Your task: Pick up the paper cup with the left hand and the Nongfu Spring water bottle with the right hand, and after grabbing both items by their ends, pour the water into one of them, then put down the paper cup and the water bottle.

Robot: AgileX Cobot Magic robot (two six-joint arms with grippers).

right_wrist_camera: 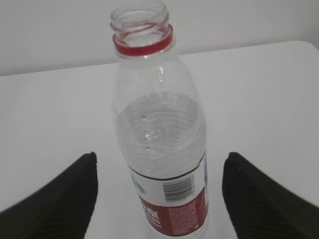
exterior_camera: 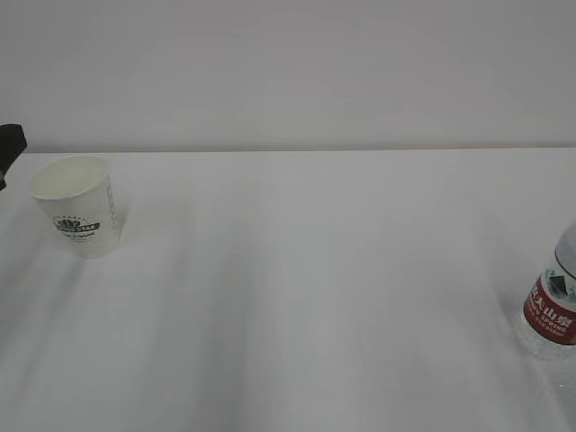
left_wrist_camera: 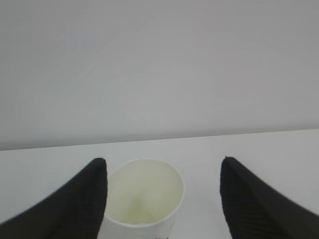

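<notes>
In the exterior view, the paper cup (exterior_camera: 75, 206) stands upright at the left of the white table (exterior_camera: 297, 297), and the Nongfu Spring water bottle (exterior_camera: 553, 301) is cut by the right edge of the frame. Wide bare tabletop lies between them, well apart. The table's far edge meets a plain pale wall (exterior_camera: 288, 63). A dark bit of the left hand (exterior_camera: 11, 144) shows at the left border.

In the left wrist view, the left hand (left_wrist_camera: 164, 199) is spread wide and holds nothing. The cup (left_wrist_camera: 142, 196) sits low between its fingers (left_wrist_camera: 84, 199), hard against the left one, with room to the right.

In the right wrist view, the right hand (right_wrist_camera: 159, 199) gapes wide with nothing gripped. The uncapped bottle (right_wrist_camera: 159, 144) stands centred, clear of both fingers (right_wrist_camera: 259, 199).
</notes>
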